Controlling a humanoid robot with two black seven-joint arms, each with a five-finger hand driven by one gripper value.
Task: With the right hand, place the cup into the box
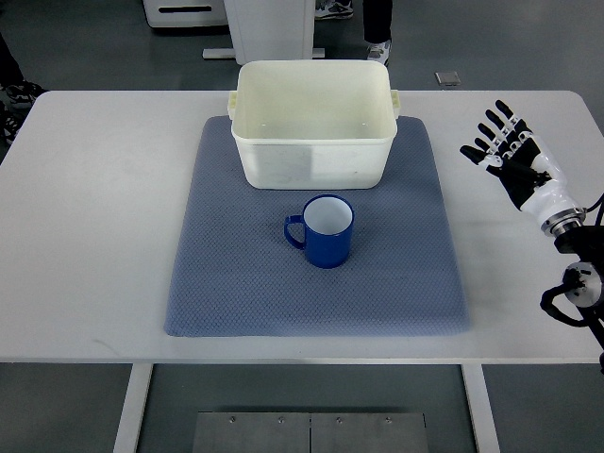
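A blue cup (323, 230) with a white inside stands upright on the blue-grey mat (226, 274), its handle pointing left. Just behind it sits the cream plastic box (314, 162), with nothing inside. My right hand (500, 142) hovers over the white table at the far right, well to the right of the cup and the box. Its black and white fingers (497, 125) are spread and hold nothing. The left arm does not show.
The white table (85, 208) extends around the mat on all sides. Behind the table's far edge stand a white machine base (269, 28) and a person's shoes (377, 52) on the grey floor.
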